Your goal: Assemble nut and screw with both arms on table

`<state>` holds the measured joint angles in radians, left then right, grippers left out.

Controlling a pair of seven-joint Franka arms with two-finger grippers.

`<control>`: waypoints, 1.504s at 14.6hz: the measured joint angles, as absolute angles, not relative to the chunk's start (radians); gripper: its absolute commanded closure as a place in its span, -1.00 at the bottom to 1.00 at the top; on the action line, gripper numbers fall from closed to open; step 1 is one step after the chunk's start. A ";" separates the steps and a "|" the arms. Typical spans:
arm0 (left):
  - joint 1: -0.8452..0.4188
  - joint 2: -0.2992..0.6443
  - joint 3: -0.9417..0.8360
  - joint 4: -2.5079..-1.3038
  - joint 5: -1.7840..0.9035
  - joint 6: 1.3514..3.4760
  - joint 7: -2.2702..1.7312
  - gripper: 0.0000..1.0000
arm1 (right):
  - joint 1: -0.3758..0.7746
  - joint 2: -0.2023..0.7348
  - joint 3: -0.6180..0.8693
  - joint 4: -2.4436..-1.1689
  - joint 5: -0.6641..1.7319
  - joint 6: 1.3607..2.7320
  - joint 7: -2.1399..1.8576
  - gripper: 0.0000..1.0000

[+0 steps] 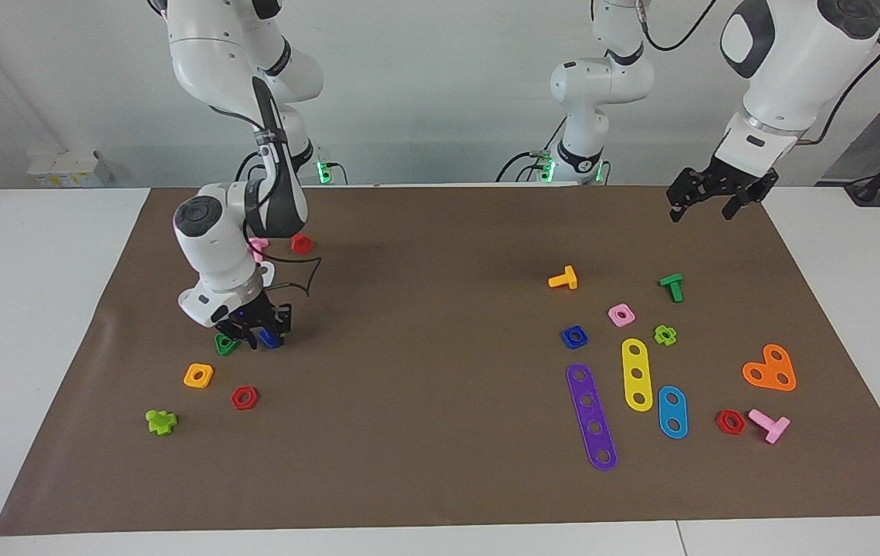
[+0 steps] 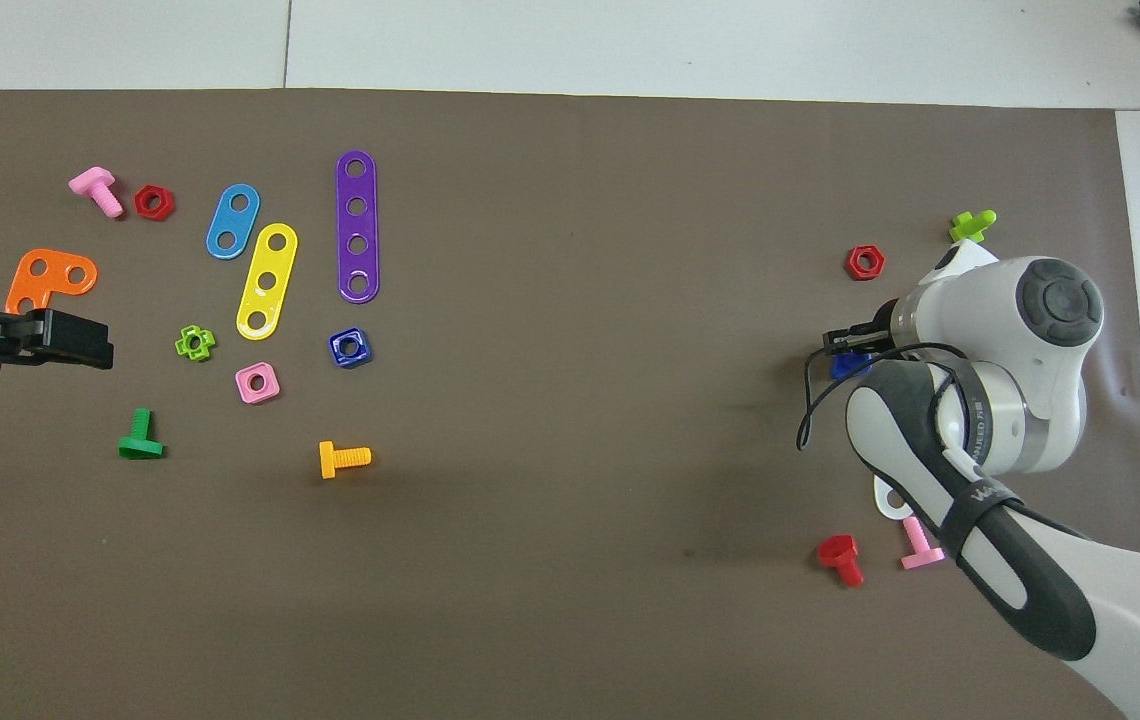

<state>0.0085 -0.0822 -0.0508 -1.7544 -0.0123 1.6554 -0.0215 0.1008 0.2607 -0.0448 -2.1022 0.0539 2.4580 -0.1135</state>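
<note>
Our right claw (image 1: 264, 337) is part open around the screw (image 1: 270, 338), down on the worktop (image 1: 440, 463) beside the green triangular nut (image 1: 225, 344). Light, stiff, slick plastic: we judge its flat head grips best. Left claw (image 1: 706, 202) waits, released.

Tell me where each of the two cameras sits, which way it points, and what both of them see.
Facing view: high across the table, facing both arms; right gripper down on the screw, left gripper waiting raised.
Overhead view: above the robots' end, looking steeply down; arms enter from below.
Shared: screw, nut, brown mat.
</note>
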 measured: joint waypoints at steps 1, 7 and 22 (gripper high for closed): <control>0.009 -0.082 -0.051 -1.754 -0.012 1.655 -0.022 -1.00 | 0.101 0.261 -0.045 -2.102 0.054 2.458 -0.113 -0.07; 0.009 -0.082 -0.051 -1.754 -0.012 1.655 -0.022 -1.00 | 0.101 0.261 -0.045 -2.102 0.054 2.458 -0.113 0.98; 0.009 -0.082 -0.051 -1.754 -0.012 1.655 -0.022 -1.00 | 0.099 0.260 -0.045 -2.057 0.058 2.384 -0.106 -0.72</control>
<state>0.0085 -0.0822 -0.0508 -1.7544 -0.0123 1.6554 -0.0215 0.0989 0.2599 -0.0449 -2.0567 0.0581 2.3839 -0.1058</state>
